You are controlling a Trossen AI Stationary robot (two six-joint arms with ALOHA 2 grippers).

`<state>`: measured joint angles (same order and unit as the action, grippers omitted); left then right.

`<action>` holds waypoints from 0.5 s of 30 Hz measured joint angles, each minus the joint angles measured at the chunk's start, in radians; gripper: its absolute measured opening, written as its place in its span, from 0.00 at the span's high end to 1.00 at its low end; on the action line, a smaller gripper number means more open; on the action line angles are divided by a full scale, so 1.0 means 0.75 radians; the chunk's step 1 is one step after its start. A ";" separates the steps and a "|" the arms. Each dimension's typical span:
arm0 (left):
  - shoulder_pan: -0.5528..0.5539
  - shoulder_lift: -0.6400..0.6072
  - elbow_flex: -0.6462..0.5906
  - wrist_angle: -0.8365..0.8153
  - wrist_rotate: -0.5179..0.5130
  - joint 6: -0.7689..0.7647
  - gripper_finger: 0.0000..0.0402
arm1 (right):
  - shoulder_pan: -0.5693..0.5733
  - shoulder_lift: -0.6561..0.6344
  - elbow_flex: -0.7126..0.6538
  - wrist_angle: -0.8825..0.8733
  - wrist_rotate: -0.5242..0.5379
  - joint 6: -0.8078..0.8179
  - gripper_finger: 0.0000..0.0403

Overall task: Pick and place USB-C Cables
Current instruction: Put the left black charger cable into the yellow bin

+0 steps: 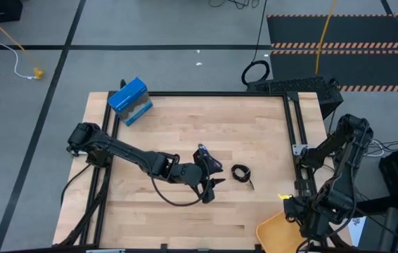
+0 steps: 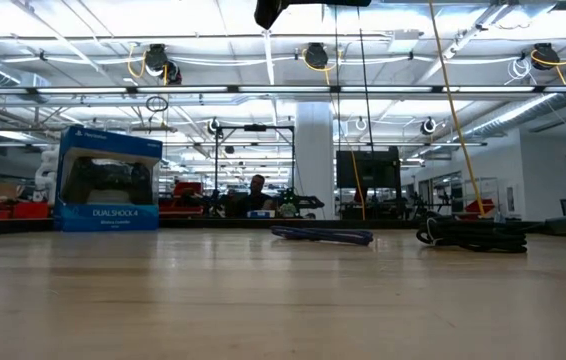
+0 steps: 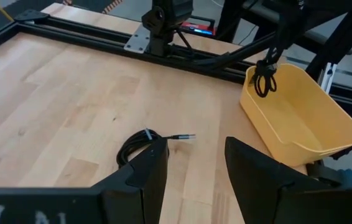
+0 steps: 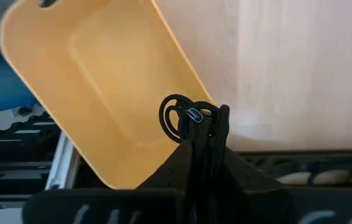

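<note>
Hanging over the yellow bin (image 4: 101, 81) at the table's near right corner, the right gripper (image 4: 204, 134) has its fingers pressed together on a coiled black USB-C cable (image 4: 179, 118), whose loops and metal plug stick out above the fingertips. From the left wrist view that same cable (image 3: 265, 78) dangles above the bin's rim (image 3: 300, 106).

The left gripper (image 3: 191, 165) reaches to the middle of the wooden table (image 1: 185, 126), fingers spread apart and holding nothing. A second black cable (image 3: 140, 144) lies coiled on the wood just ahead of them, its plug pointing toward the bin; from above it shows as a small loop (image 1: 241, 173) just beside the gripper. The blue-purple cable (image 1: 209, 161) lies on the table close by the left gripper. A blue box (image 1: 129, 100) stands at the far left corner.
</note>
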<state>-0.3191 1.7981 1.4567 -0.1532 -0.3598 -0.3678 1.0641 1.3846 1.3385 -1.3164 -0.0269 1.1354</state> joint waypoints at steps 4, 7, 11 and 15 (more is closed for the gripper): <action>0.000 0.000 0.000 0.000 0.000 -0.006 0.60 | 0.000 0.000 -0.003 0.126 0.006 -0.012 0.94; 0.000 0.000 0.000 0.000 0.000 -0.008 0.60 | 0.001 0.000 -0.003 0.233 0.049 -0.034 0.94; -0.001 0.000 0.000 0.000 0.000 -0.015 0.60 | 0.008 0.000 -0.003 0.351 0.180 -0.063 0.94; -0.002 0.000 0.000 0.000 0.000 -0.017 0.60 | 0.014 -0.001 -0.039 0.430 0.252 -0.068 0.94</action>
<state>-0.3205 1.7980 1.4567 -0.1532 -0.3595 -0.3802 1.0748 1.3838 1.3089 -0.9942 0.1618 1.0841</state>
